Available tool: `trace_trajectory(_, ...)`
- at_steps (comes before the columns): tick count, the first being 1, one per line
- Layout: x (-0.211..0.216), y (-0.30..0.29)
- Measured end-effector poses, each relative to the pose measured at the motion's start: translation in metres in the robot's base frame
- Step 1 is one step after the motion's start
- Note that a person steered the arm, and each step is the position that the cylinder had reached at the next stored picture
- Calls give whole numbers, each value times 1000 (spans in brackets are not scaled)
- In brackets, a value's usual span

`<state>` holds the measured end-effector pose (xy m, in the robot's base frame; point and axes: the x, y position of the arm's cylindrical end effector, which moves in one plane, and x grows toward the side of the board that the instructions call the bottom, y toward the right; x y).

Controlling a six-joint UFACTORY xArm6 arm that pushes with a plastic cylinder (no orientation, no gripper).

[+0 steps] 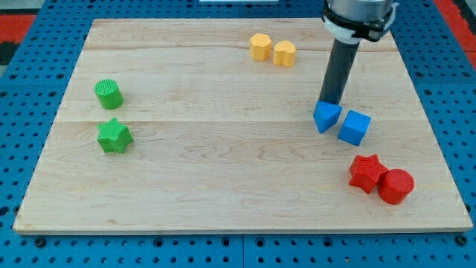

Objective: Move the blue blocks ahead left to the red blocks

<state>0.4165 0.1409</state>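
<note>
Two blue blocks lie at the view's right middle: a blue triangular block (326, 116) and a blue cube (355, 127), close together. My tip (331, 101) stands right at the upper edge of the blue triangular block, seemingly touching it. Two red blocks lie below and to the right of the blue ones: a red star (367, 173) and a red cylinder (396, 186), touching each other near the board's lower right corner.
A yellow hexagon (260, 46) and a yellow heart-like block (284, 53) sit at the top middle. A green cylinder (108, 94) and a green star (114, 136) sit at the left. The wooden board (223, 149) ends near the red blocks.
</note>
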Motion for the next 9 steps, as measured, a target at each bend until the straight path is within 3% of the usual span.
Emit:
trace_trajectory(2, 19, 9)
trace_trajectory(5, 10, 73)
trace_trajectory(9, 19, 75)
